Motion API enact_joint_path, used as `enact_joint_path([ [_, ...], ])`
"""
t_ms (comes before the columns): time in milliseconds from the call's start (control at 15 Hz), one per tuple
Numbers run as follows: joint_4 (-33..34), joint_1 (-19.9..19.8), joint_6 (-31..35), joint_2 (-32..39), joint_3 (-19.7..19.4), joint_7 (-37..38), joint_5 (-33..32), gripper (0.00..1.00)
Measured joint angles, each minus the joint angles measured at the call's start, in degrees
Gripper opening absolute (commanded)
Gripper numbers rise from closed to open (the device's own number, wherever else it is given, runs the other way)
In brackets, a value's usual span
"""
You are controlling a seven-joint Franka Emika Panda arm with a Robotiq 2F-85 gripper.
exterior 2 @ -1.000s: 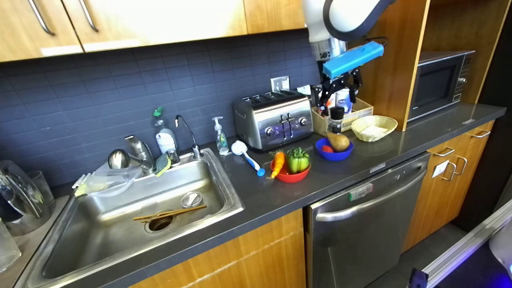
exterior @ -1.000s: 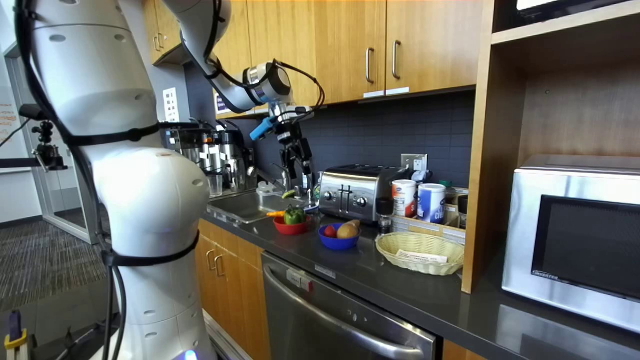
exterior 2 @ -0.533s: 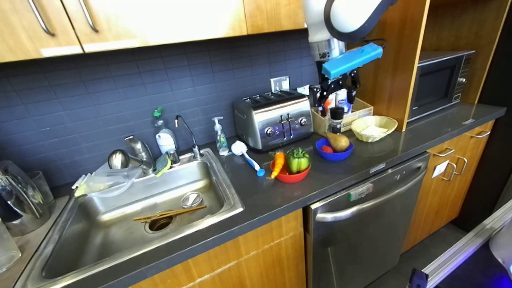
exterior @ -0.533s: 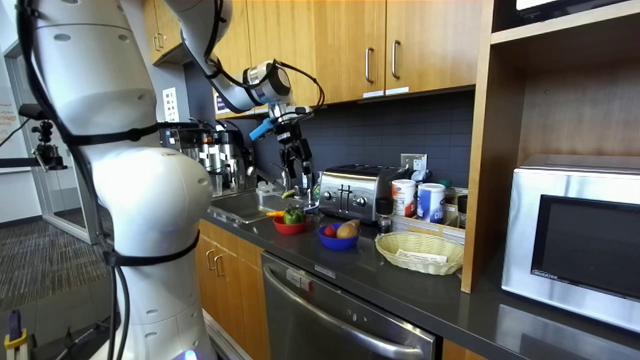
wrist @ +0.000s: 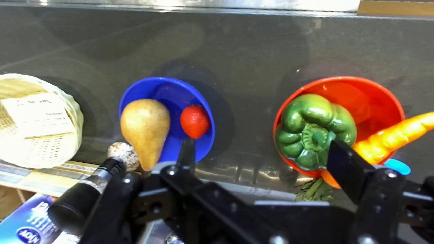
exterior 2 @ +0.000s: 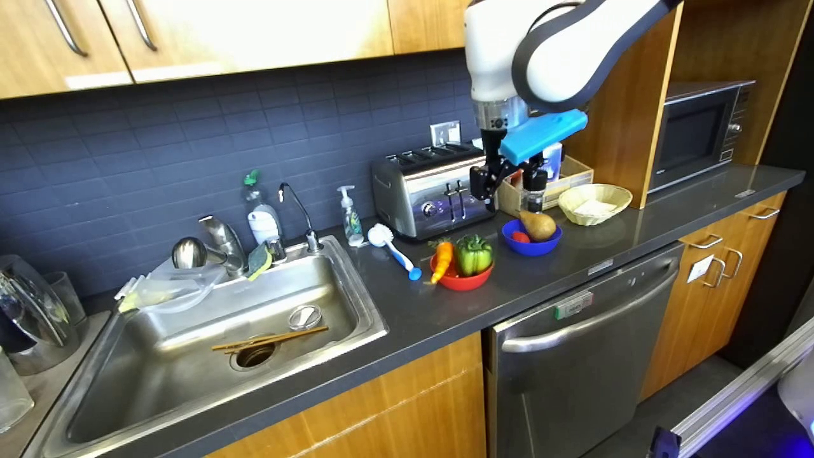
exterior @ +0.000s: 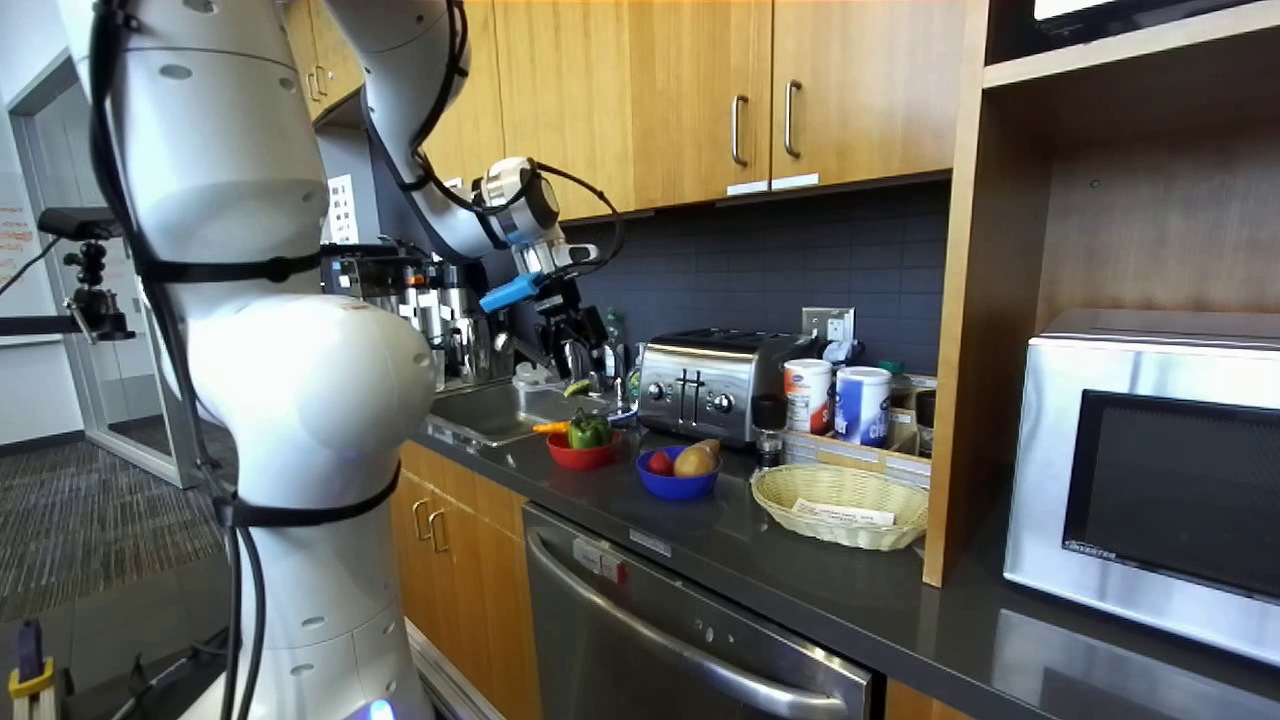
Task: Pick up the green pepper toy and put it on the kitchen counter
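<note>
The green pepper toy (wrist: 313,108) sits stem up in a small red bowl (wrist: 359,88), with an orange carrot toy (wrist: 396,135) leaning over the rim beside it. Both exterior views show the pepper (exterior: 588,430) in that bowl, on the dark kitchen counter (exterior 2: 420,312). My gripper (wrist: 261,145) hangs above the counter, open, its fingers wide apart and nothing held between them. In the wrist view one finger overlaps the pepper's lower right edge, the opposite one the blue bowl; in an exterior view the gripper (exterior: 580,350) is clearly higher than the pepper.
A blue bowl (exterior 2: 531,245) with a pear and a strawberry stands beside the red one. Behind are a toaster (exterior 2: 439,191), a pepper grinder (wrist: 91,189) and a wooden box (exterior 2: 575,175). A wicker basket (exterior: 840,500) and the sink (exterior 2: 331,292) flank the bowls.
The arm has come down and shifted toward the red bowl's side, and the gripper is more tilted. Its jaws stay wide. The pepper and bowls have not moved.
</note>
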Motion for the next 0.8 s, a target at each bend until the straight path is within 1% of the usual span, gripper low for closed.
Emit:
enact_joint_path([
  [467, 0.06, 2.64, 5.19, 4.11, -0.05, -2.73, -0.75, 1.00],
  [800, 0.59, 5.58, 7.53, 7.75, 0.04, -4.00, -4.83, 1.00],
])
